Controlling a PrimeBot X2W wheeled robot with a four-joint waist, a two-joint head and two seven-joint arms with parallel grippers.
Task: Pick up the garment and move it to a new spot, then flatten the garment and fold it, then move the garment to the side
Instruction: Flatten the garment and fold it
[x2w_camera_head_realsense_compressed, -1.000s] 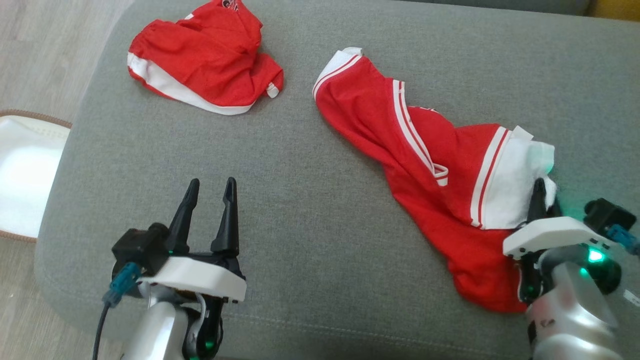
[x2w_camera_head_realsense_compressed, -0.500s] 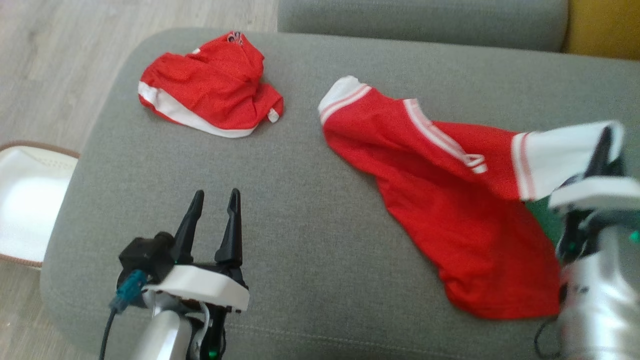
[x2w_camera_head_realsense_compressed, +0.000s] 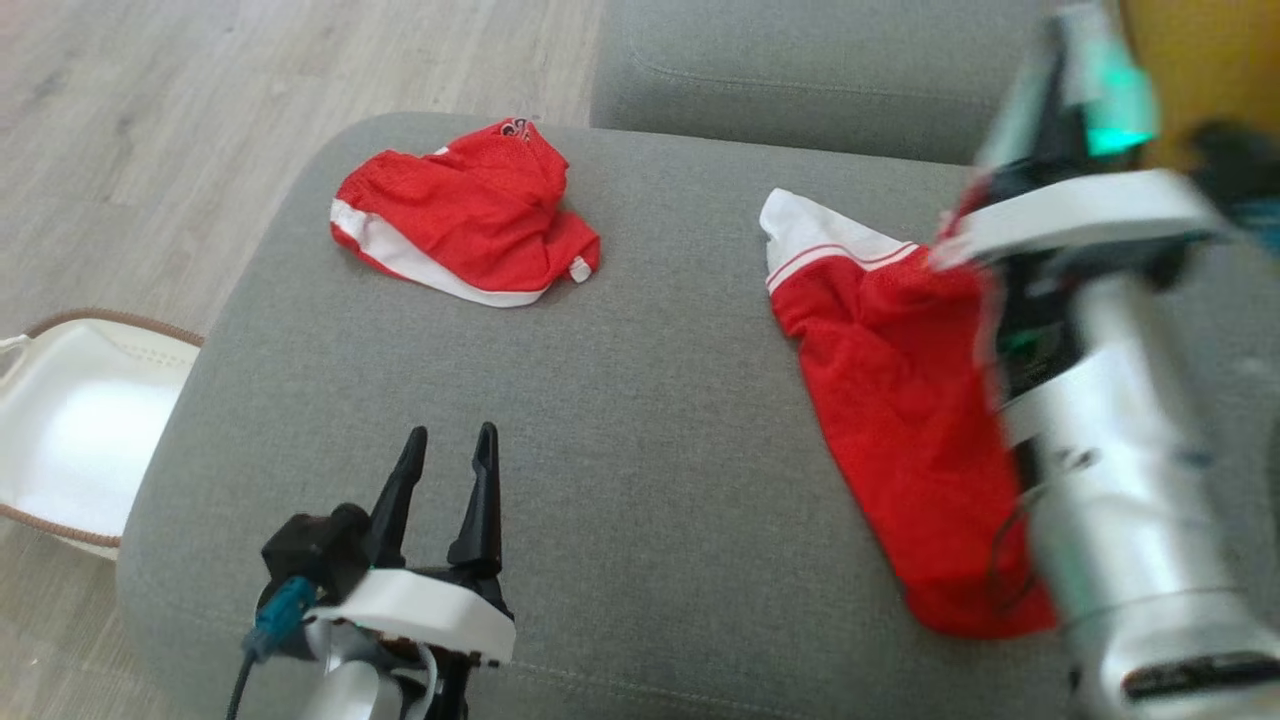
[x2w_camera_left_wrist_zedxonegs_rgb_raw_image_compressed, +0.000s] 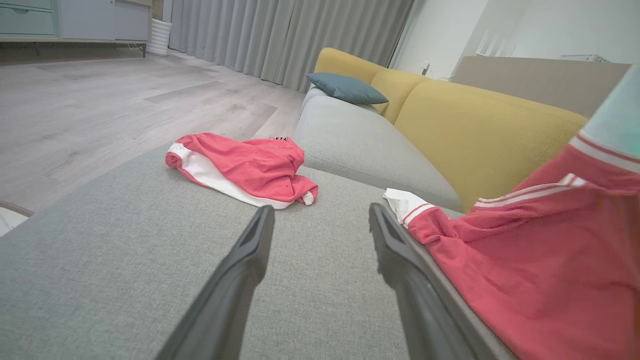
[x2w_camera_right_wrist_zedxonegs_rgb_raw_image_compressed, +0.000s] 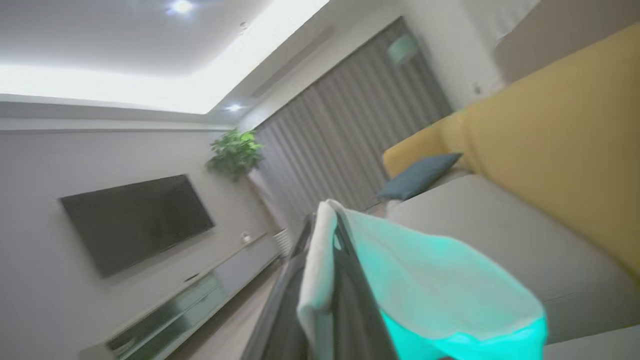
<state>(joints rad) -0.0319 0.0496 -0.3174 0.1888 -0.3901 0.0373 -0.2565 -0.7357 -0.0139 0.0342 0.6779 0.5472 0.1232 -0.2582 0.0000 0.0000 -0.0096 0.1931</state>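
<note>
Hanging from the right gripper (x2w_camera_right_wrist_zedxonegs_rgb_raw_image_compressed: 325, 220), which pinches its white band, the red mesh garment (x2w_camera_head_realsense_compressed: 900, 420) drapes onto the right side of the grey cushion (x2w_camera_head_realsense_compressed: 620, 420). Its long axis runs from the raised grip down toward the near edge (its white, red-striped end points left). Left gripper (x2w_camera_head_realsense_compressed: 448, 450): jaws wide apart, empty, over the cushion's near left.

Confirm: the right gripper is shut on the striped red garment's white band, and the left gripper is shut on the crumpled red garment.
Wrong on the left gripper: the left wrist view shows it open and empty above the grey cushion, apart from the crumpled red garment. The right gripper is indeed shut on the white band of the striped red garment.
</note>
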